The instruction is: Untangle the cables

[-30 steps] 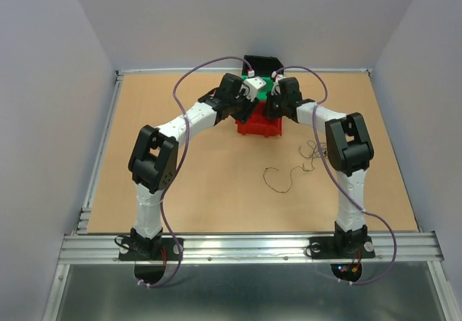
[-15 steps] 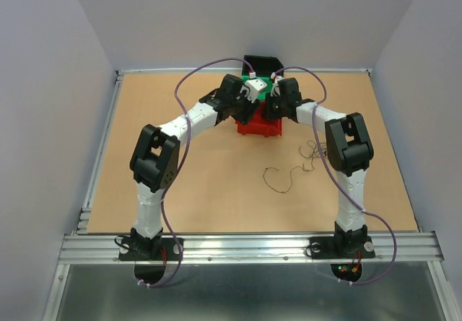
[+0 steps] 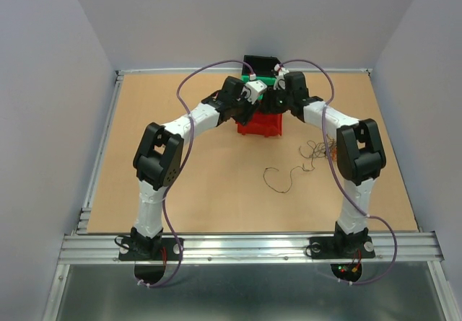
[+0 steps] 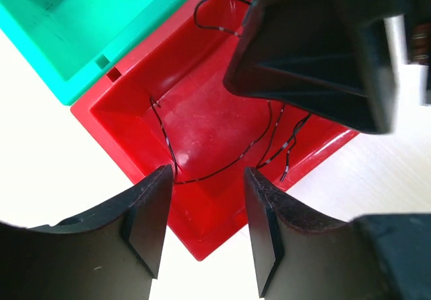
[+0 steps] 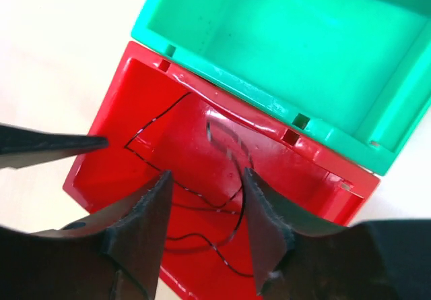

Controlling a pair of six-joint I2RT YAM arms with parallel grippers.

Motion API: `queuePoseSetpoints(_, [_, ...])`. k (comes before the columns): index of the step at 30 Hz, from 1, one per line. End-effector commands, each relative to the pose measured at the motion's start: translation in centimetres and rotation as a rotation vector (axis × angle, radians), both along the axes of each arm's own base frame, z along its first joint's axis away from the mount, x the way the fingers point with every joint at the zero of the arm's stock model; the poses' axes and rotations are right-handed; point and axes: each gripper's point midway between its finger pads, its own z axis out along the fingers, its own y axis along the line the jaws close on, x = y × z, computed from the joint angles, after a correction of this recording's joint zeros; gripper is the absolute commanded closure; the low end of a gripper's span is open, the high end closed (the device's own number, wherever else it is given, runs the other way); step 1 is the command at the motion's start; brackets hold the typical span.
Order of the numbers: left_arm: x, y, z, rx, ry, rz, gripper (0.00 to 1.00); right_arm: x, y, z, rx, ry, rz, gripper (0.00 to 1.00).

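On the desk (image 3: pixel 216 198), the green bin (image 5: pixel 283 37) looks empty; the red bin (image 4: pixel 209 121) beside it holds one striped wire (image 4: pixel 222 167). The left claw (image 4: pixel 205 172) and right claw (image 5: pixel 205 174) hang open above it, gripping nothing. The tangled cables (image 3: pixel 317 150) lie by the right arm (image 3: pixel 359 155): best pinch one strand, pull slowly.

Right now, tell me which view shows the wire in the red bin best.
Left wrist: the wire loops across the red bin's floor in plain sight. Right wrist shows it partly behind the right gripper; top external shows none.
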Motion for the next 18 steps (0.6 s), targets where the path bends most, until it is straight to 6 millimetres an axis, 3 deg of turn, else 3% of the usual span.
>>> queuePoseSetpoints(1, [1.0, -0.1, 3.4, -0.048, -0.086, 0.015, 0.43, -0.5, 0.4, 2.7, 0.024, -0.077, 0.011, 0.46])
queuePoseSetpoints(6, [1.0, 0.1, 3.9, -0.056, -0.096, 0.026, 0.43, -0.7, -0.4, 3.3, 0.006, -0.093, -0.024, 0.3])
queuePoseSetpoints(8, [1.0, 0.3, 4.2, -0.061, -0.103, 0.031, 0.43, -0.6, -0.7, 3.3, 0.0, -0.096, -0.037, 0.3])
queuePoseSetpoints(11, [1.1, 0.4, 4.7, -0.069, -0.114, 0.038, 0.43, -0.6, -0.7, 3.3, -0.002, -0.098, -0.045, 0.36])
queuePoseSetpoints(18, [1.3, 1.3, 6.0, -0.098, -0.138, 0.066, 0.43, -0.2, -0.2, 2.7, 0.006, -0.086, -0.029, 0.73])
